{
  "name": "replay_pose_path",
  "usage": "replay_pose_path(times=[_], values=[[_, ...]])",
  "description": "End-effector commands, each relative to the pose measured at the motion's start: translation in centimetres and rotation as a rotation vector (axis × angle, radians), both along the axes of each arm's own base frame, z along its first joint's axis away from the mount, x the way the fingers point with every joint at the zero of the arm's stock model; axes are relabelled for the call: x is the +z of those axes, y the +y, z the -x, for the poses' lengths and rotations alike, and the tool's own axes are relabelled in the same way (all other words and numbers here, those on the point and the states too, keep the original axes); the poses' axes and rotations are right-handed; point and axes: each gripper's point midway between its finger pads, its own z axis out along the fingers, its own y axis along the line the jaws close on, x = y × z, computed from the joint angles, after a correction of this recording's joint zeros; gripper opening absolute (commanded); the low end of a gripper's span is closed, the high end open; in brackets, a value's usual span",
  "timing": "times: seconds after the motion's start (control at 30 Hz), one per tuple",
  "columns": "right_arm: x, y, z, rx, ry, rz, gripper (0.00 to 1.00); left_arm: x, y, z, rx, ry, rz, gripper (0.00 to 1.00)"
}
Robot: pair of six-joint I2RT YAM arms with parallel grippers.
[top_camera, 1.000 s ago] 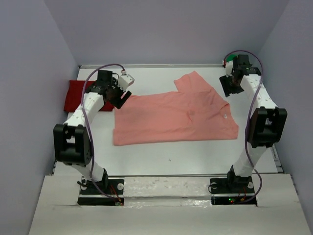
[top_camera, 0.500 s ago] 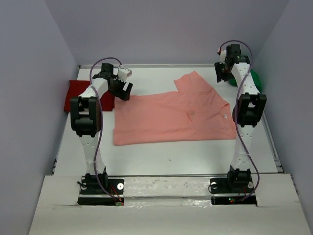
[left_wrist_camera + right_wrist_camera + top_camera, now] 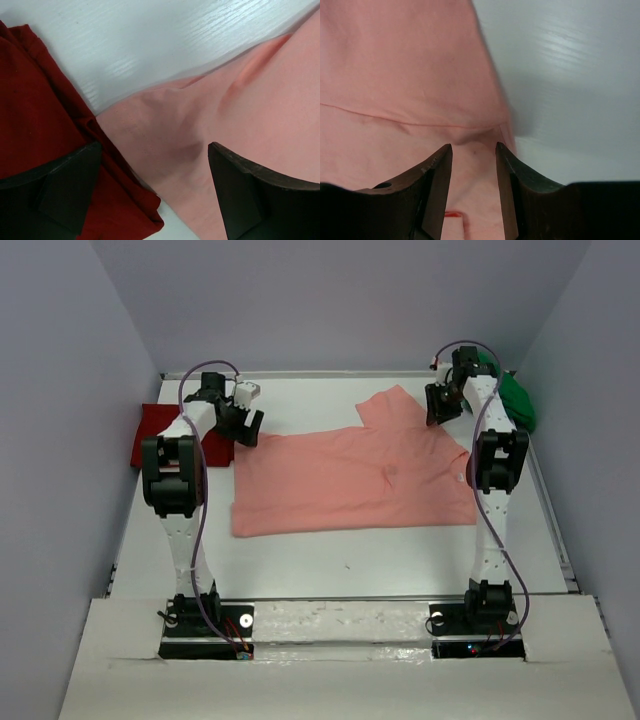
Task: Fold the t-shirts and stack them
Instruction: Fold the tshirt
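A salmon-pink t-shirt [image 3: 350,475] lies spread flat across the middle of the white table [image 3: 350,555]. A deep red t-shirt [image 3: 150,435] lies folded at the far left. A bright green t-shirt [image 3: 515,400] is bunched at the far right. My left gripper [image 3: 248,425] hangs wide open over the pink shirt's back left corner [image 3: 200,125]. One finger is above the red shirt [image 3: 40,100] and the other above the pink cloth. My right gripper [image 3: 474,150] stands low over the pink shirt's back right edge [image 3: 395,75]. Its jaws are narrow but apart, with pink cloth showing in the gap.
Walls close the table in at the back and both sides. Both arms reach upright from their bases [image 3: 205,625] at the near edge. Bare white tabletop [image 3: 570,75] shows beside the pink shirt's edge and along the front.
My right gripper swung left from the far right corner onto the pink shirt's edge, uncovering the green shirt, and its jaws narrowed. My left gripper opened wider and shifted slightly towards the red shirt.
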Motion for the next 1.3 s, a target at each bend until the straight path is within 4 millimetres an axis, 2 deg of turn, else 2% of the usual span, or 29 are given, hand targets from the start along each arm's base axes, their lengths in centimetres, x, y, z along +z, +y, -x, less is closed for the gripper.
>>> replay_pose_path(times=[0.0, 0.13, 0.5, 0.57, 0.67, 0.7, 0.87, 1.0, 1.27], values=[[1.7, 1.1, -1.3, 0.047, -0.057, -0.056, 0.46, 2.4, 0.7, 0.0, 0.032, -0.056, -0.022, 0.99], [1.4, 1.5, -2.1, 0.068, -0.089, -0.045, 0.47, 3.3, 0.9, 0.2, 0.036, -0.085, -0.030, 0.99], [1.4, 1.0, -4.1, 0.083, -0.171, -0.011, 0.47, 3.3, 1.0, 0.4, 0.041, -0.089, -0.031, 0.99], [0.9, 1.2, -4.2, 0.093, -0.170, -0.021, 0.47, 3.1, 1.0, 0.6, 0.041, -0.084, -0.033, 0.99], [0.2, 1.8, -4.6, 0.119, -0.183, -0.017, 0.46, 3.9, 1.2, 0.6, 0.046, -0.127, -0.039, 0.99], [0.0, 2.4, -5.0, 0.135, -0.197, -0.012, 0.46, 3.9, 1.2, 0.8, 0.049, -0.129, -0.043, 0.99], [-0.6, 2.4, -6.0, 0.144, -0.227, 0.027, 0.46, 3.9, 1.6, 1.1, 0.056, -0.125, -0.062, 0.99], [-1.4, 2.8, -6.0, 0.154, -0.217, 0.032, 0.46, 3.7, 1.6, 1.2, 0.057, -0.116, -0.064, 0.99], [-3.1, 2.2, -5.5, 0.157, -0.184, 0.064, 0.45, 3.1, 1.7, 1.5, 0.052, -0.100, -0.069, 0.99]])
